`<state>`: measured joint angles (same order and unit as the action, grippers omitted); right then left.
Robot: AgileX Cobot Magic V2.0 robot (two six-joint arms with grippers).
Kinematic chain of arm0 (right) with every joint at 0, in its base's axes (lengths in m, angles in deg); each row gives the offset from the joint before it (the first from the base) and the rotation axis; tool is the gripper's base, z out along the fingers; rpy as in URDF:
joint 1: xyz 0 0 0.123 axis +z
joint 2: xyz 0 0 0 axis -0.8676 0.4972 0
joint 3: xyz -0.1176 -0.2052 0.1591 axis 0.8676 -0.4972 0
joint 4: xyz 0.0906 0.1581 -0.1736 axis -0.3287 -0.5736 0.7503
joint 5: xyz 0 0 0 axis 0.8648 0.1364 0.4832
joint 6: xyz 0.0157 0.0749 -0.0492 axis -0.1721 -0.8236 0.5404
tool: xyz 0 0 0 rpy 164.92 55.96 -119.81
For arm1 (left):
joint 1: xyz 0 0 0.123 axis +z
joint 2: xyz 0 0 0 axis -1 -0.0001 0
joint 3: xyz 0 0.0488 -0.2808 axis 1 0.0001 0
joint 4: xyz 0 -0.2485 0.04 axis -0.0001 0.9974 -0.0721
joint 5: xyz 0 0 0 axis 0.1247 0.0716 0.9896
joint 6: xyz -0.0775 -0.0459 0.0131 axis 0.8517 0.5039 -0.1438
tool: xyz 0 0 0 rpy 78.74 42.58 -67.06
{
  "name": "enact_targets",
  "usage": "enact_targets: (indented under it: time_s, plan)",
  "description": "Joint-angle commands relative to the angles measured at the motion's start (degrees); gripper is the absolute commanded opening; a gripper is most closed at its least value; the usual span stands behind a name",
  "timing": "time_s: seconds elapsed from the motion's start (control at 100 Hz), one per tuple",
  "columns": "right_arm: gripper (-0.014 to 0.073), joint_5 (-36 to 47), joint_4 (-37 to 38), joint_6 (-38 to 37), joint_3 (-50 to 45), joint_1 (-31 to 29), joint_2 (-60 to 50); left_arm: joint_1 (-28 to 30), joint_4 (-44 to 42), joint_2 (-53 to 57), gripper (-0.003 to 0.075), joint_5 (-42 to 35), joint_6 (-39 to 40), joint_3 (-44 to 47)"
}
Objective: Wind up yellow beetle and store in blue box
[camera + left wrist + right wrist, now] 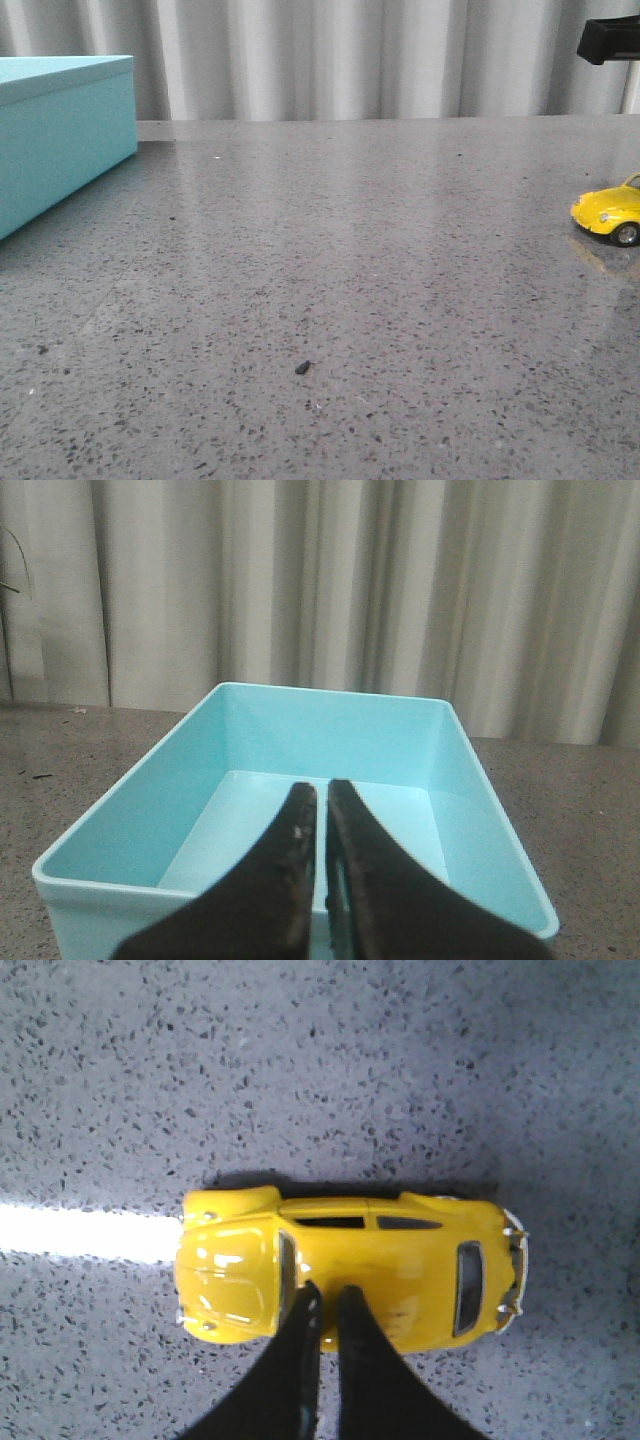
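The yellow beetle (pixel 612 211) stands on its wheels at the far right of the table, cut off by the frame edge. In the right wrist view the yellow beetle (pixel 400 1260) is seen from above. My right gripper (pixel 328 1292) is shut and empty, its tips over the car's roof; I cannot tell whether they touch it. The blue box (pixel 60 140) stands at the far left. In the left wrist view the blue box (pixel 250 740) is open and empty, with no lid in sight. My left gripper (pixel 322 788) is shut and empty, over the box's near rim.
The grey speckled table (pixel 330 280) runs between box and car. A small dark speck (pixel 302 368) lies near the front middle. A pale curtain (pixel 350 60) hangs behind the table. A black part of my right arm (pixel 608 40) shows at the top right.
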<state>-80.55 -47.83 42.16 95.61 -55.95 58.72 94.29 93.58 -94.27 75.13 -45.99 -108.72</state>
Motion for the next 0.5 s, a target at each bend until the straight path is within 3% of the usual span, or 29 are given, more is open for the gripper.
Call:
enact_targets:
  time_s: [0.0, 0.49]
  plan:
    - [-0.0041, 1.72, -0.04, 0.39, 1.98, 0.15, -1.52, 0.02, 0.60, -1.20, -0.0021, -3.88, 0.46, -1.91]
    - [-0.0041, 1.74, 0.37, 0.39, 1.98, 0.15, -0.92, 0.02, 0.60, -1.20, -0.0021, -3.88, 0.46, -1.91]
